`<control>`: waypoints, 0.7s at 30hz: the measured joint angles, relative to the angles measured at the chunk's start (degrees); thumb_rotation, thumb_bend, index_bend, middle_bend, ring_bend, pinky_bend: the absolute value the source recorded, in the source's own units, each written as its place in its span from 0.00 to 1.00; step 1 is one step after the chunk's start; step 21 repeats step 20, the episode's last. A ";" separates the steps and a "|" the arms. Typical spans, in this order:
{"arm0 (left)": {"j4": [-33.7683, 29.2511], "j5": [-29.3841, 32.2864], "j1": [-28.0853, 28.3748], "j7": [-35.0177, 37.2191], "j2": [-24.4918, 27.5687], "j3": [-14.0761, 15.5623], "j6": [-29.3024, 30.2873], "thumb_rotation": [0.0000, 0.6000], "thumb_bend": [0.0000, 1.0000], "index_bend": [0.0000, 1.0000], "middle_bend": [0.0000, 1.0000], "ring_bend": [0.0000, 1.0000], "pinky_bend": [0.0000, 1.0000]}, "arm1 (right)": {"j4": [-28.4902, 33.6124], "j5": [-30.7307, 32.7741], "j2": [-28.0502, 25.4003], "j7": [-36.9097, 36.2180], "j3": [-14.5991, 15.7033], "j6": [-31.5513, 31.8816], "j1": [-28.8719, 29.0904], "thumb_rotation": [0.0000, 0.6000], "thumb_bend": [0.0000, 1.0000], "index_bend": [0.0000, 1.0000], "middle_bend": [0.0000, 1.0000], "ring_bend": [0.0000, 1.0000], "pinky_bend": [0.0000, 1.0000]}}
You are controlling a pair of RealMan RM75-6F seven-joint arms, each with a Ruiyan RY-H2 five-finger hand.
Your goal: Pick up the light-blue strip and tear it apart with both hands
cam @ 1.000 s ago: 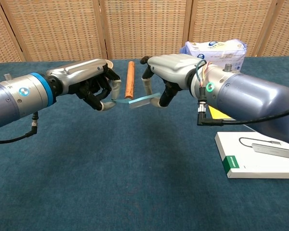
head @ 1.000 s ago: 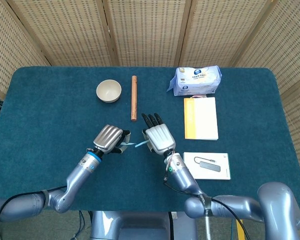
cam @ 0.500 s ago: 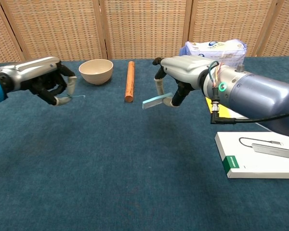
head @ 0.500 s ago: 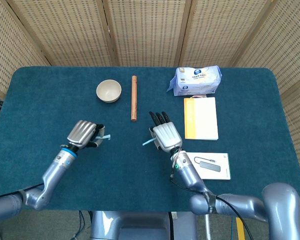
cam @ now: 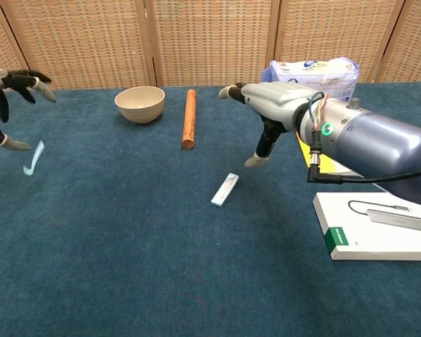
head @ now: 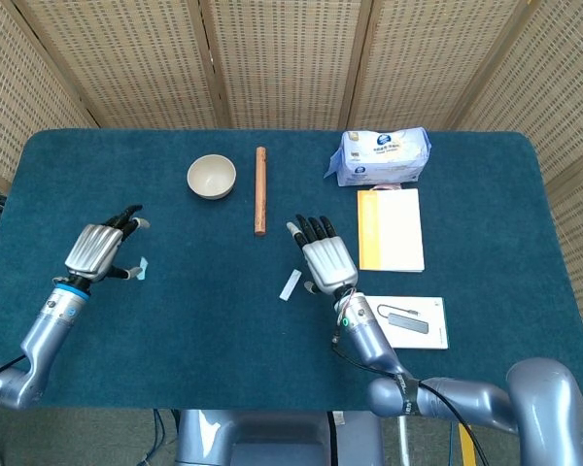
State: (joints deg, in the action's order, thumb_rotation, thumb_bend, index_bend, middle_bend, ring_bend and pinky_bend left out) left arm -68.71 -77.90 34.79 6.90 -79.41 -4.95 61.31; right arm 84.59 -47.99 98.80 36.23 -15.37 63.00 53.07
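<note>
Two thin flat strip pieces (head: 291, 284) (head: 143, 268).

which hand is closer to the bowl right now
Left, though not by much. The left hand is open, below and left of the bowl near the table's left edge. The right hand is open, below and right of it, past the wooden stick.

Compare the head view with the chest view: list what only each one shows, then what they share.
Only the head view shows the whole left robot hand from above, with its forearm, plus the full yellow booklet.

Only the chest view shows the right robot hand from the side, fingers spread above the table, holding nothing.

Both show the two torn pieces: the larger strip piece lying on the table and the small strip piece beside the left robot hand. Both also show the bowl, wooden stick, tissue pack and white box.
</note>
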 measured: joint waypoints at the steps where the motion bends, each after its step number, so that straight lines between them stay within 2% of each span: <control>1: -0.95 0.23 -0.21 -0.19 0.80 -0.12 0.09 1.00 0.00 0.03 0.00 0.00 0.21 | 0.88 -0.56 -0.55 -0.23 -0.06 0.59 -0.33 1.00 0.00 0.00 0.00 0.00 0.00; 6: -5.79 1.65 -1.90 -1.52 5.07 -0.53 1.20 1.00 0.00 0.00 0.00 0.00 0.12 | 5.33 -4.98 -4.21 -1.69 0.55 3.39 -2.42 1.00 0.00 0.00 0.00 0.00 0.00; 10: -11.42 3.23 -4.92 -2.80 10.12 -0.56 3.51 1.00 0.00 0.00 0.00 0.00 0.11 | 9.39 -11.13 -9.20 -4.45 2.52 6.92 -6.01 1.00 0.00 0.00 0.00 0.00 0.00; 18: -17.45 4.05 -13.65 -1.31 14.73 -0.04 13.99 1.00 0.00 0.00 0.00 0.00 0.07 | 11.83 -24.62 -18.08 -15.75 9.47 16.96 -17.07 1.00 0.00 0.00 0.00 0.00 0.00; 21: -19.35 4.88 -16.56 -1.40 15.37 0.30 16.95 1.00 0.00 0.00 0.00 0.00 0.04 | 11.17 -27.00 -19.41 -18.27 11.19 20.16 -20.06 1.00 0.00 0.00 0.00 0.00 0.00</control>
